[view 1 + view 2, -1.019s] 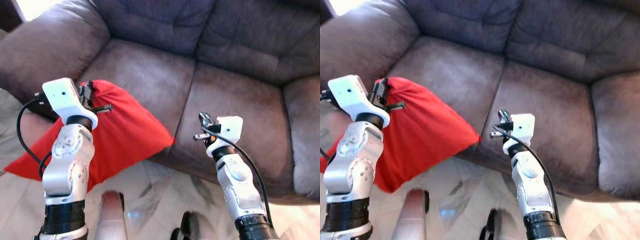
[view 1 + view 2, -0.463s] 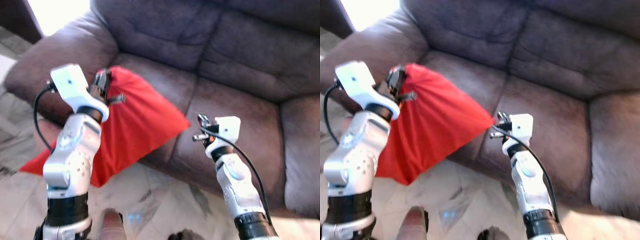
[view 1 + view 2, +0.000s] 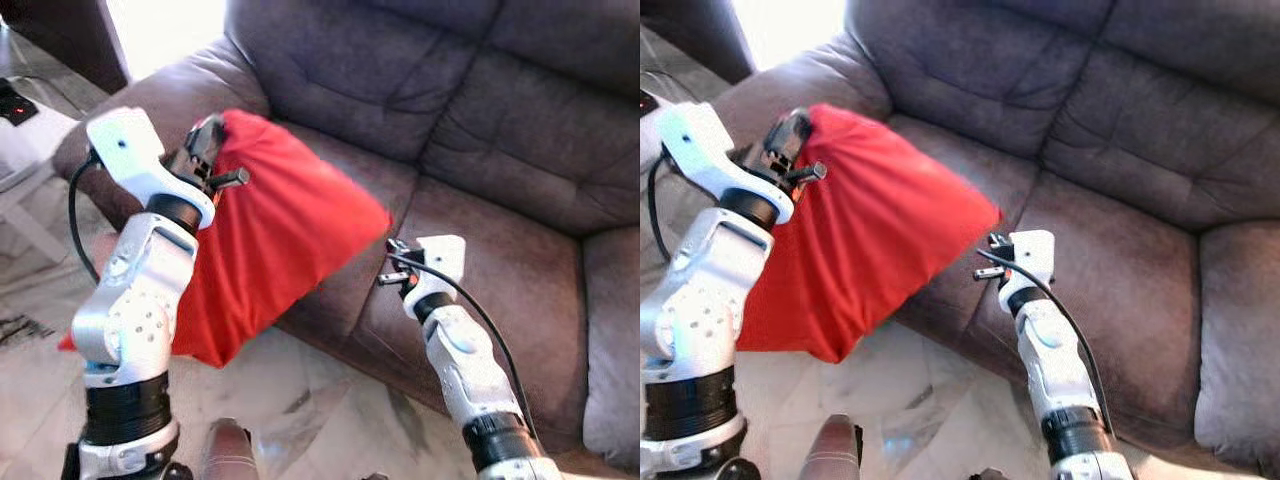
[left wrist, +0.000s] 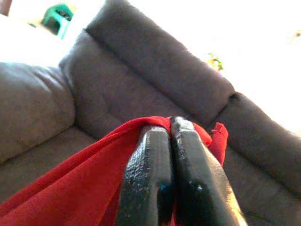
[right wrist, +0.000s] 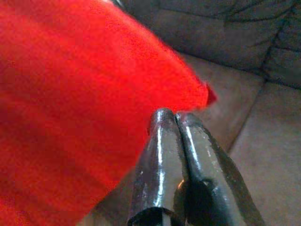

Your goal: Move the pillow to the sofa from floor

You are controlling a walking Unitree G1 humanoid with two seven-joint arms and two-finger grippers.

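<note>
A red pillow (image 3: 275, 235) hangs by its top corner over the front edge of the dark brown sofa (image 3: 470, 110). My left gripper (image 3: 207, 150) is shut on that corner, and the left wrist view has red cloth (image 4: 89, 188) bunched around the closed fingers (image 4: 162, 183). The pillow's lower corner hangs down toward the floor beside my left arm. My right gripper (image 3: 392, 250) is shut with nothing in it, just right of the pillow's far corner above the seat cushion. In the right wrist view the pillow (image 5: 70, 94) looms close beyond the closed fingers (image 5: 183, 160).
The sofa's left armrest (image 3: 150, 110) rises behind my left arm. A light side table (image 3: 25, 150) with a dark item stands at the far left. Pale marble floor (image 3: 300, 400) runs along the sofa front. Bare seat cushions (image 3: 500, 270) stretch to the right.
My left gripper has lifted the pillow higher, and its corner now reaches my right gripper. The camera has swung left.
</note>
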